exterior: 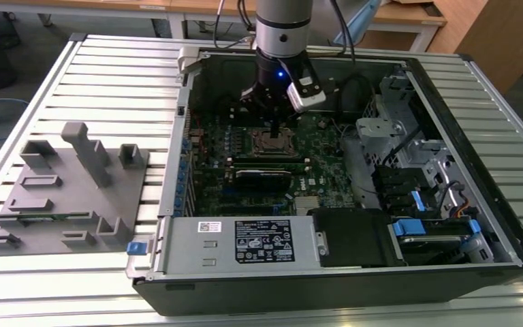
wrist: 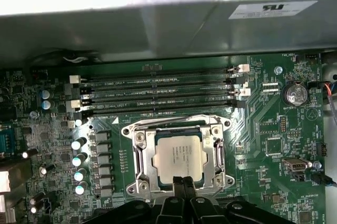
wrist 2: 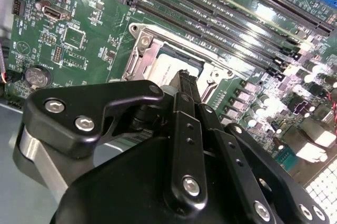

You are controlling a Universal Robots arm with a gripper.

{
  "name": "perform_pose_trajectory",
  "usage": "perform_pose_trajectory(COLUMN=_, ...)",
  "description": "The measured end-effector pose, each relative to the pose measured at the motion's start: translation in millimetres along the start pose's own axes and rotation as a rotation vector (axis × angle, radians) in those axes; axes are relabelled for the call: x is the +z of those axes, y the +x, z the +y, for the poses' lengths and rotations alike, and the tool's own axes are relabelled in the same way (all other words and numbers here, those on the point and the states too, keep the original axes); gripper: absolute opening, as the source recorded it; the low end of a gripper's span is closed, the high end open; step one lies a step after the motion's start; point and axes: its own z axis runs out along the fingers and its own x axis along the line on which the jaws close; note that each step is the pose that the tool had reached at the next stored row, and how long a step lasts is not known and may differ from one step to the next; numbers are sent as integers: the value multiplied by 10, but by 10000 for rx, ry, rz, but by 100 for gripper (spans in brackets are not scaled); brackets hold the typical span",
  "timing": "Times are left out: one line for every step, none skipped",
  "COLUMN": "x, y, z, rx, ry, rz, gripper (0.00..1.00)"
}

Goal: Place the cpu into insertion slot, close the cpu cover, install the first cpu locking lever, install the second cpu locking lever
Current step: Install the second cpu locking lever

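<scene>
The cpu point(wrist: 178, 155), a flat square with a dull silver top, lies in the socket on the green motherboard point(exterior: 325, 170). The cpu cover point(wrist: 138, 153), a thin silvery frame, lies flat around it with the chip showing through its window. My gripper point(wrist: 184, 183) hangs right at one edge of the socket, its two black fingers pressed together with nothing between them. In the second wrist view the fingertips point(wrist 2: 185, 79) come down at the rim of the cpu cover point(wrist 2: 150, 50). In the exterior view my gripper point(exterior: 274, 129) stands over the socket's far edge.
Long black memory slots point(wrist: 158, 89) run beside the socket, and a row of capacitors point(wrist: 79, 158) stands at another side. The open case holds a power supply point(exterior: 243, 242) in front and drive bays point(exterior: 425, 184) at the exterior view's right. A grey fixture point(exterior: 62, 191) sits on the table.
</scene>
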Motion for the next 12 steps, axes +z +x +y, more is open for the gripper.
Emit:
perform_pose_trajectory(x=0, y=0, z=0, rx=1, ry=0, rz=0, gripper=11)
perform_pose_trajectory(x=0, y=0, z=0, rx=2, ry=1, rz=1, gripper=11)
perform_pose_trajectory(x=0, y=0, z=-1, rx=1, ry=1, rz=1, gripper=11)
perform_pose_trajectory(x=-1, y=0, z=-1, rx=0, ry=2, rz=1, gripper=11)
perform_pose_trajectory(x=-4, y=0, z=-2, rx=0, ry=4, rz=2, gripper=11)
perform_pose_trajectory(x=-11, y=0, z=-3, rx=0, ry=3, rz=2, gripper=11)
perform_pose_trajectory(x=-18, y=-1, z=-2, rx=1, ry=0, rz=1, gripper=11)
perform_pose_trajectory(x=-25, y=-2, z=-3, rx=1, ry=0, rz=1, gripper=11)
perform_pose_trajectory(x=-31, y=-2, z=-3, rx=0, ry=-1, rz=0, gripper=11)
perform_pose_trajectory(x=-34, y=-2, z=-3, rx=0, ry=-1, rz=0, gripper=11)
perform_pose_trajectory(x=-34, y=-3, z=-2, rx=1, ry=-4, rz=-1, gripper=11)
perform_pose_trajectory(x=-37, y=-3, z=-3, rx=1, ry=-3, rz=-1, gripper=11)
